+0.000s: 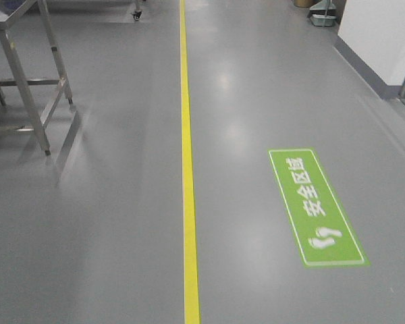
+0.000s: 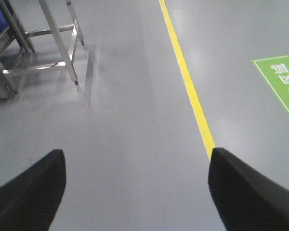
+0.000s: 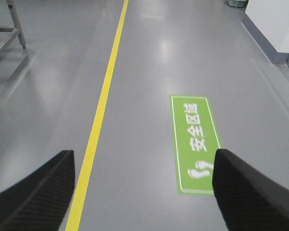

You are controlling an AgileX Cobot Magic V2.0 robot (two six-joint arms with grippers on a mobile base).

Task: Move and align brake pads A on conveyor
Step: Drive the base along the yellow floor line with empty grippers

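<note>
No brake pads and no conveyor show in any view. My left gripper [image 2: 137, 180] is open and empty, its black fingers [image 2: 33, 192] spread wide above the grey floor. My right gripper [image 3: 143, 185] is open and empty too, its fingers [image 3: 245, 192] spread wide above the floor beside the green floor sign. Neither gripper shows in the front view.
A yellow floor line [image 1: 187, 169] runs away from me; it also shows in the left wrist view [image 2: 188, 82] and the right wrist view [image 3: 103, 96]. A green floor sign [image 1: 315, 206] lies right of it. A steel frame table [image 1: 27, 74] stands at far left. A white wall [image 1: 381, 37] is at far right.
</note>
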